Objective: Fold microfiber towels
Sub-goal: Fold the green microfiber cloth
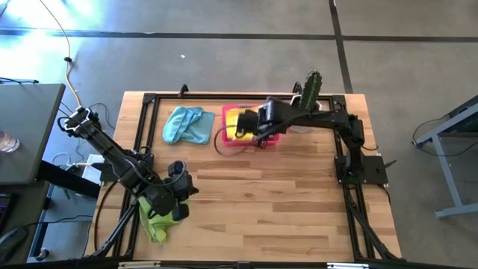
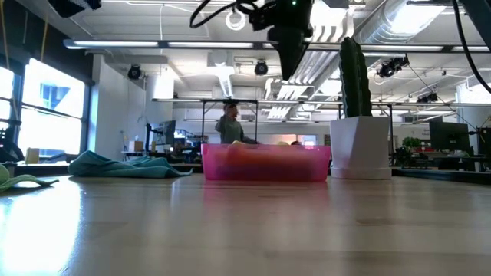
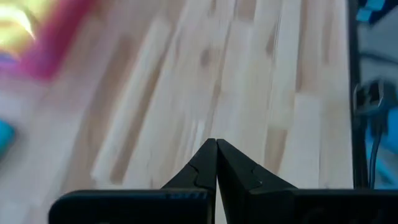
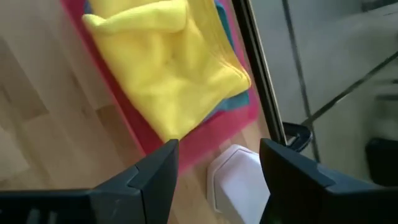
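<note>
A pink tray point(image 1: 228, 119) at the table's far middle holds a yellow towel point(image 4: 168, 68) lying on a blue one point(image 4: 231, 37). My right gripper point(image 4: 217, 163) is open and empty above the tray; it also shows in the high view point(image 1: 252, 131) and the low view point(image 2: 291, 47). A light blue towel point(image 1: 187, 125) lies crumpled left of the tray. A lime green towel point(image 1: 153, 222) lies bunched near the table's near left corner. My left gripper point(image 3: 216, 143) is shut and empty just right of it, above bare wood point(image 1: 182, 188).
A cactus in a white pot point(image 1: 310, 93) stands just right of the tray, close to my right arm; the pot also shows in the right wrist view point(image 4: 239, 183). A black frame point(image 1: 149, 97) runs around the table's edges. Bare wood point(image 1: 284, 202) fills the near middle and right.
</note>
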`<act>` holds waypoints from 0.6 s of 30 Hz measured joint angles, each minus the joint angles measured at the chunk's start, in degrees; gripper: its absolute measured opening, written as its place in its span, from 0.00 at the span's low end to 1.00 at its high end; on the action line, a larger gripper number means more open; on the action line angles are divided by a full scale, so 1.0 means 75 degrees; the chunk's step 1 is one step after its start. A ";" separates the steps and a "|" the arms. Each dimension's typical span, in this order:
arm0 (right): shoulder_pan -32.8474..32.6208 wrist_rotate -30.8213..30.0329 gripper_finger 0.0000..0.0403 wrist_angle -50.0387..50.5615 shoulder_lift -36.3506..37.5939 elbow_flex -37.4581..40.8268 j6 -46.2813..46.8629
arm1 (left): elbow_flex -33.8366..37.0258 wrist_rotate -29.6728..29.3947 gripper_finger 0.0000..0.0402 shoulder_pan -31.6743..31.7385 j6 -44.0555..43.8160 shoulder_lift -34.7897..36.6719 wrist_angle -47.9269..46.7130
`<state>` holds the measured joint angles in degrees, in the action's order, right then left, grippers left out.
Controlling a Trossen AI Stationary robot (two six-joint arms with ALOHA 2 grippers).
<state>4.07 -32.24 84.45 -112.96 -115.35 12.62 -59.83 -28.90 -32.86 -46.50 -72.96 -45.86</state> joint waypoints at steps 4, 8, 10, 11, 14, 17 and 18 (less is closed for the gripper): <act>-0.0497 -0.0448 0.54 -0.0321 0.0202 0.0772 0.0178 | 0.0000 0.1040 0.00 0.0053 -0.0436 -0.0379 -0.0124; -0.0970 -0.0511 0.54 -0.1424 0.1002 0.2394 0.0484 | 0.0000 0.2354 0.00 0.0009 -0.0793 -0.1002 -0.0380; -0.1195 -0.0431 0.54 -0.2291 0.1473 0.3302 0.0670 | 0.0000 0.2628 0.00 -0.0023 -0.1002 -0.1334 -0.0842; -0.1314 -0.0322 0.54 -0.2814 0.1722 0.3738 0.0784 | 0.0000 0.2703 0.00 -0.0043 -0.1130 -0.1518 -0.1145; -0.1718 -0.0238 0.54 -0.4330 0.2457 0.4980 0.1110 | 0.0002 0.2819 0.00 -0.0061 -0.1042 -0.2102 -0.1915; -0.2112 -0.0237 0.54 -0.5856 0.2947 0.6090 0.1447 | 0.0003 0.2855 0.00 -0.0038 -0.0988 -0.2655 -0.2210; -0.2227 -0.0230 0.54 -0.6375 0.3066 0.6398 0.1528 | 0.0003 0.2871 0.00 -0.0004 -0.0971 -0.2818 -0.2228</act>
<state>-12.63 -33.97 36.63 -89.97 -67.36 24.09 -59.81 -7.37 -32.90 -53.78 -94.09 -62.58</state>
